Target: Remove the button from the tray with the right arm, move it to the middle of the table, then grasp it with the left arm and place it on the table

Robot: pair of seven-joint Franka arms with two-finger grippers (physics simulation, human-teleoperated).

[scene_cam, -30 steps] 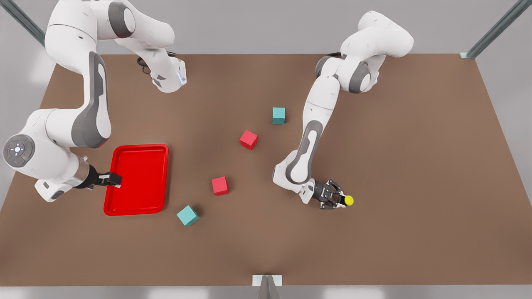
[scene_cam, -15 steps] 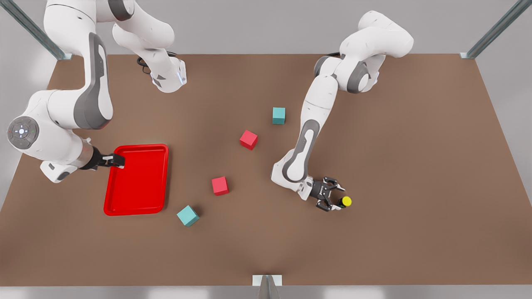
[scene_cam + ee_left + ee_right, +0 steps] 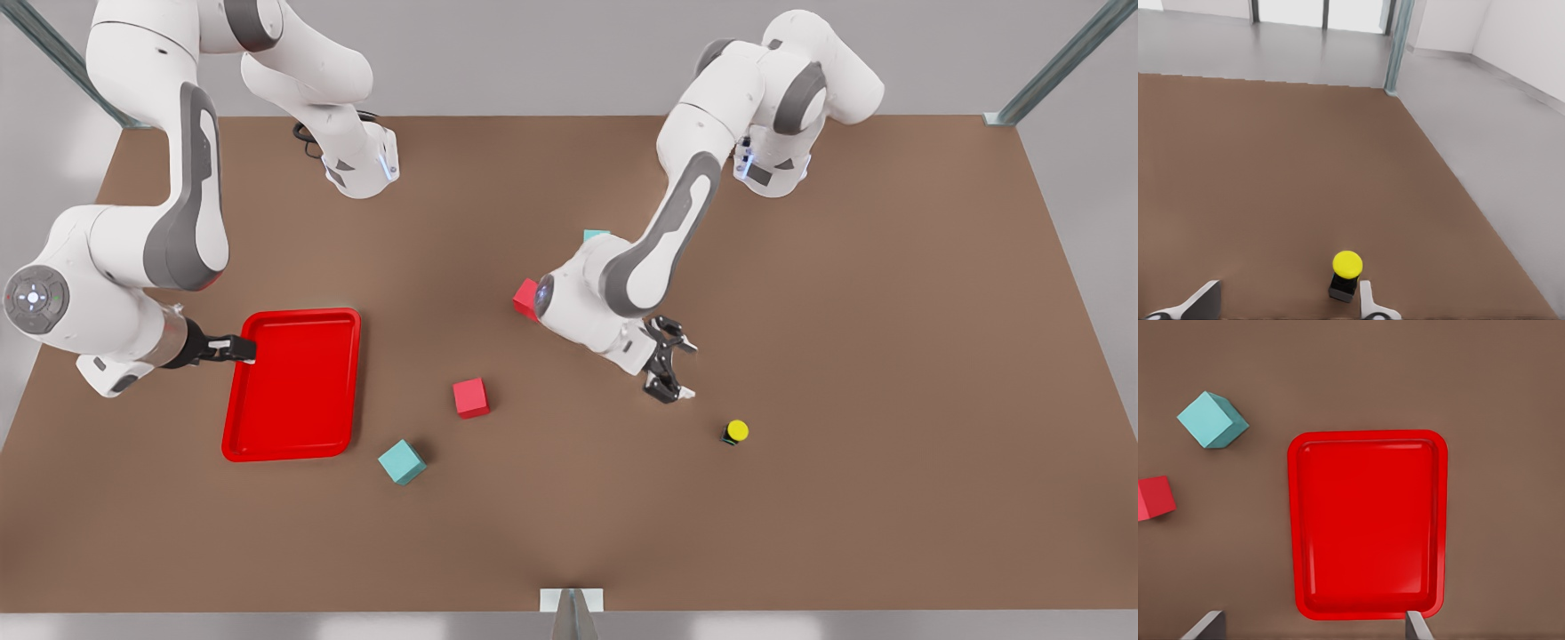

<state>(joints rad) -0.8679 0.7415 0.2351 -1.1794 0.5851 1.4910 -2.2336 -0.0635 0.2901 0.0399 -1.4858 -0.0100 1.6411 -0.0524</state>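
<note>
The button [image 3: 734, 432], a yellow cap on a dark boxy body, stands upright on the brown table [image 3: 889, 311], right of centre in the front view. My left gripper [image 3: 681, 370] hangs open, up and to the front view's left of the button, not touching it. In the left wrist view the button [image 3: 1346, 273] sits just inside one of the open gripper [image 3: 1286, 310]'s fingertips [image 3: 1371, 308]. The red tray [image 3: 293, 382] lies empty at the front view's left. My right gripper [image 3: 242, 348] waits open at its left rim; the tray [image 3: 1368, 527] lies flat beyond its fingers [image 3: 1417, 627].
A red cube [image 3: 470, 397] and a teal cube [image 3: 402, 461] lie between the tray and the table's middle. Another red cube [image 3: 524, 298] and a teal cube [image 3: 594, 235] are partly hidden behind the left arm. Bare brown table stretches around the button.
My left gripper opened off the button, left it on the table and pulled back toward the front view's left. The right arm shifted slightly beside the tray.
</note>
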